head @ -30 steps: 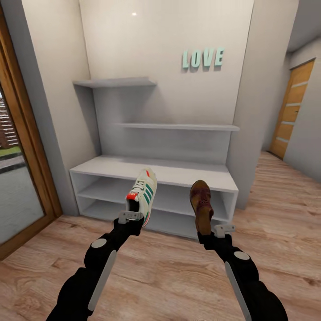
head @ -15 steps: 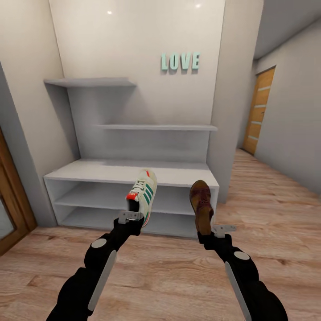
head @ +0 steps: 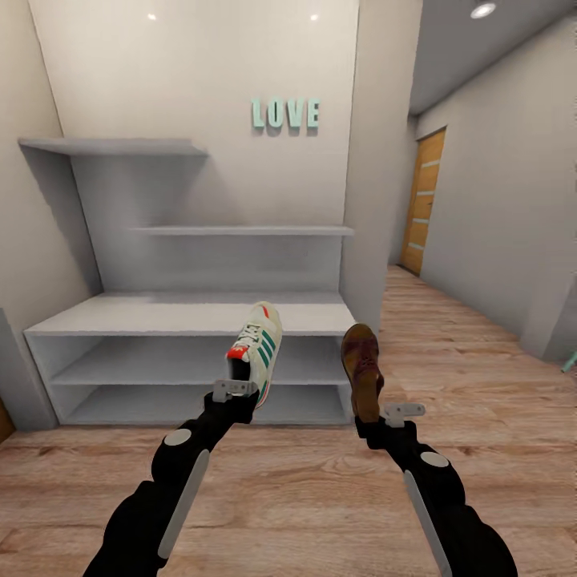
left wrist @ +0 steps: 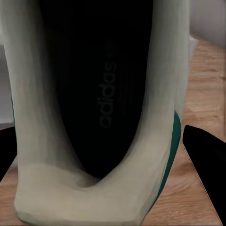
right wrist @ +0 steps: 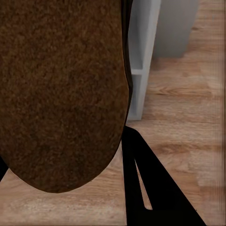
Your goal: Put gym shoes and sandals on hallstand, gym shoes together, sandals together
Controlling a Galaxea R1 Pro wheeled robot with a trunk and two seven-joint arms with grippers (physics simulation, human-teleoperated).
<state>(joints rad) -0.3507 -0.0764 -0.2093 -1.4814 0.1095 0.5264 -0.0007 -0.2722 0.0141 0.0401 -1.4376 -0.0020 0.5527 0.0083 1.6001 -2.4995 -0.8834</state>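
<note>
Head view: hallstand (head: 192, 314) at left centre, flat top and 2 open shelf levels bare, 2 stepped wall shelves above. Centre frame, left gripper (head: 237, 390) grasps 1 gym shoe (head: 258, 346) by the heel, toe up; right gripper (head: 383, 413) grasps 1 sandal (head: 362, 365) likewise, both above the corridor floor (head: 320, 481). Left wrist view adds the shoe's dark printed insole (left wrist: 101, 89); right wrist view, the sandal's brown footbed (right wrist: 61, 89).
</note>
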